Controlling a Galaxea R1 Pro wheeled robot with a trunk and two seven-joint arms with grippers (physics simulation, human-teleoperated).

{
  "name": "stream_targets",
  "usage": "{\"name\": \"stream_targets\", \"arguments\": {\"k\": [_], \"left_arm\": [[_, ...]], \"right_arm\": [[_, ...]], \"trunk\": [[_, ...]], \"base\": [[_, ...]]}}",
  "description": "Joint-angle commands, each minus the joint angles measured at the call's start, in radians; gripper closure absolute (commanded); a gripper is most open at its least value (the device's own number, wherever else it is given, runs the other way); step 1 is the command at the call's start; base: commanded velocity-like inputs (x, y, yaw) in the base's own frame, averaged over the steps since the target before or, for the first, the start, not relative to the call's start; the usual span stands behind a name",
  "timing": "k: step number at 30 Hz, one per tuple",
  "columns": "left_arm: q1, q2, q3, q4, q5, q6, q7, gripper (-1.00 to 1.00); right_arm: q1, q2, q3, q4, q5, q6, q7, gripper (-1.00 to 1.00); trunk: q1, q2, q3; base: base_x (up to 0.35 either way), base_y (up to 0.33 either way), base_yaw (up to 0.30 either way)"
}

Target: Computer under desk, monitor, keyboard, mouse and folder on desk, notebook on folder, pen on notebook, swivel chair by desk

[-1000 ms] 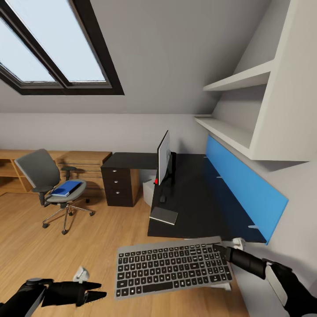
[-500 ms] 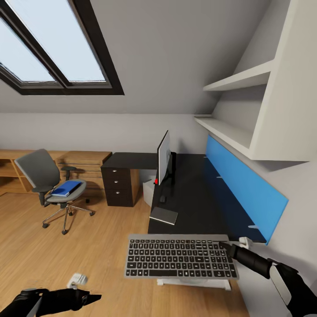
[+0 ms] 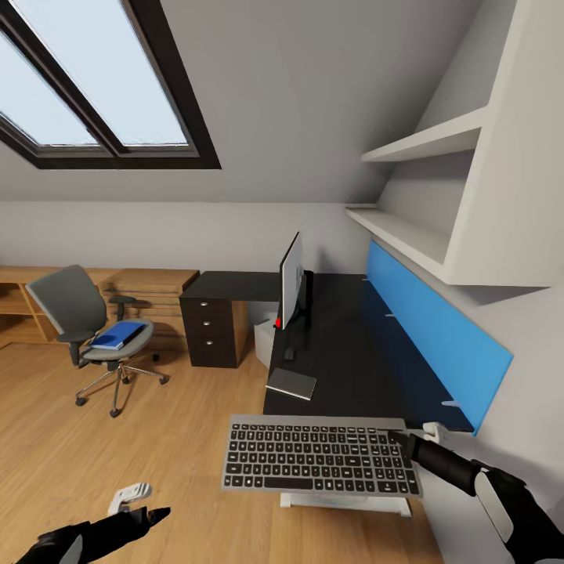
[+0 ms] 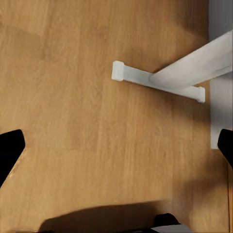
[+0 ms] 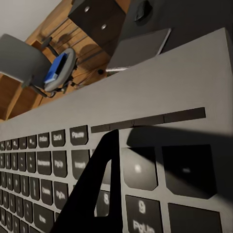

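Head view: compared with half a second back, keyboard (image 3: 321,457) barely shifted, held level past the near end of the table (image 3: 352,368) by the right pincer (image 3: 402,439), clamped on its right edge. Left pincer (image 3: 149,515) dropped lower toward the floor (image 3: 117,446); width not clear here. Beyond the keyboard on the table: notebook (image 3: 291,383), mouse (image 3: 289,353), then monitor (image 3: 291,280). Chair (image 3: 90,329) well away from the table, blue folder (image 3: 118,334) lying on its seat.

Left wrist view: fingertips (image 4: 9,151) spread wide, nothing between them, above wood floor and the white table leg (image 4: 165,77).

Right wrist view: one dark finger (image 5: 94,194) lying over the keys; caps legible as "PgUp", "Pause", "End". Past the keyboard: notebook, mouse, chair with the folder.
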Motion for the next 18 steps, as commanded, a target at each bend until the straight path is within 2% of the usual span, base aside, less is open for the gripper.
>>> {"name": "stream_targets", "arguments": {"k": [1,6,11,18], "left_arm": [[0.000,-0.004,0.007,0.002,0.009,0.005,0.012,-1.00],[0.000,-0.017,0.014,0.049,0.015,-0.032,0.058,-1.00],[0.000,-0.032,0.015,0.101,0.016,-0.094,0.071,-1.00],[0.000,-0.043,0.017,0.135,0.016,-0.121,0.074,-1.00]], "right_arm": [[0.000,0.005,-0.002,0.001,-0.007,0.008,0.003,1.00],[0.000,0.029,-0.003,0.001,-0.005,0.007,-0.001,1.00],[0.000,0.036,-0.004,0.001,-0.007,0.007,-0.001,1.00],[0.000,0.042,-0.003,0.001,-0.008,0.008,0.000,1.00]], "trunk": [[0.000,-0.001,0.000],[0.000,-0.001,0.000],[0.000,-0.001,0.000],[0.000,-0.001,0.000]], "base": [[0.000,0.000,0.000],[0.000,0.000,0.000],[0.000,0.000,0.000],[0.000,0.000,0.000]]}}
